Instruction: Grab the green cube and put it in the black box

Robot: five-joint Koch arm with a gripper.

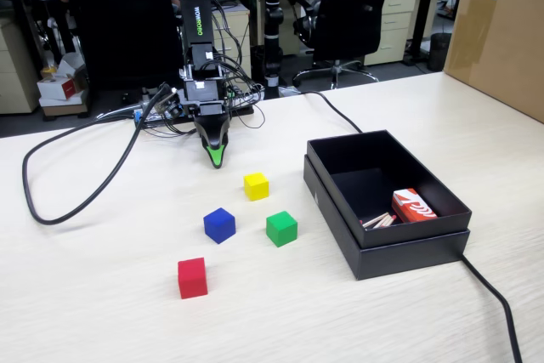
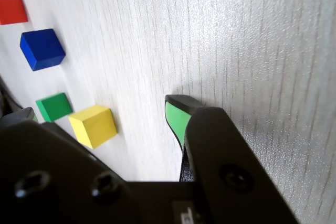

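In the fixed view, a thick black cable [image 1: 81, 176] loops across the left part of the pale wood-grain table [image 1: 102, 312], running back toward the base of the arm [image 1: 197, 57] at the far side. The arm is folded down so that its gripper [image 1: 218, 159] points at the tabletop with the green-tipped end just above or on the surface; only one tip is plain in either view, so I cannot tell whether the jaws are parted or closed, and nothing is seen between them. Nearer the camera lie four cubes, all apart from each other: the red cube [image 1: 192, 278] nearest and furthest left, the blue cube [image 1: 219, 225] beyond it, the yellow cube [image 1: 256, 186] closest to the gripper, and the green cube [image 1: 281, 229] to the right of the blue one, resting flat on the table and untouched. To the right of the green cube, near but not touching, stands the black box [image 1: 340, 201], open at the top, with a red-and-white packet [image 1: 412, 207] and some thin sticks in its near right corner. A brown carton [image 1: 501, 31] stands at the far right edge. In the wrist view the green cube [image 2: 54, 106] lies at the left, just beside the yellow cube [image 2: 93, 125], well left of the green fingertip [image 2: 176, 119].
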